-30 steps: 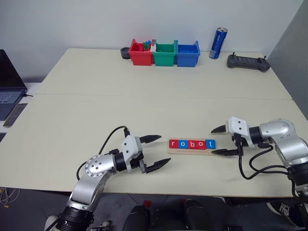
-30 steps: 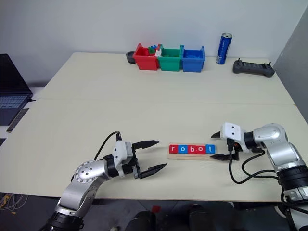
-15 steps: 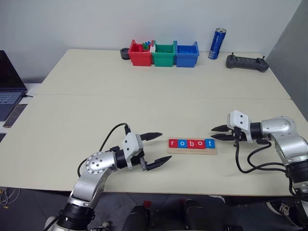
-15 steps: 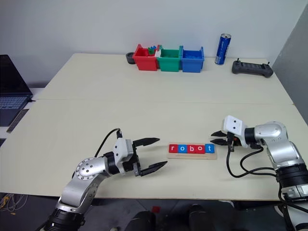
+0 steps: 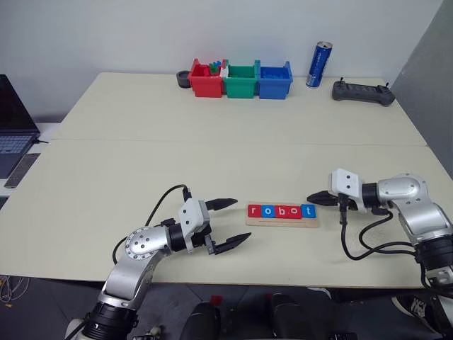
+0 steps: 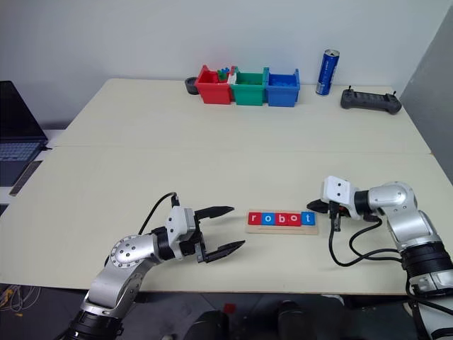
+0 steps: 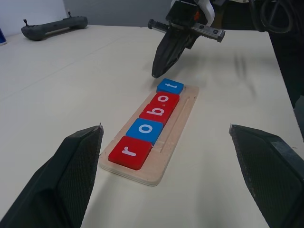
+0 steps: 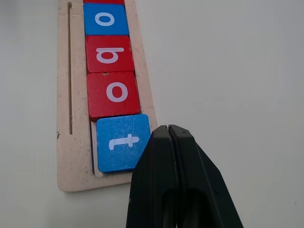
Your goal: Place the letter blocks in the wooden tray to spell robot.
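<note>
The wooden tray [image 5: 283, 216] is being seen lying flat near the front edge of the table [image 5: 212, 142], its long axis running across the robot's front from left to right. Five letter blocks [image 5: 282, 211] are being carried in it in one row, face up and edge to edge, and they are being read from the robot's left as r, o, b, o, t: a red r [image 7: 130, 151], a blue o [image 7: 145, 129], a red b [image 7: 155, 113], a red o [image 7: 165, 99] and a blue t [image 7: 170, 86]. The tray's groove is being shown on the side of the row nearer the robot. The left gripper [image 5: 230, 223] is being held level just left of the tray, aimed along the tray's length toward the r end, with its two black fingers [image 5: 224, 203] spread wide and nothing between them. The right gripper [image 5: 312, 198] is being held at the tray's other end, tilted downward, its fingers pressed together and empty, the tip just beside the corner of the t block; whether it is touching cannot be told. Bare tabletop is being left all around the tray, and the coloured bins [image 5: 241, 78], the blue can [image 5: 319, 64] and the controller [image 5: 363, 91] are being kept well apart at the far edge.
</note>
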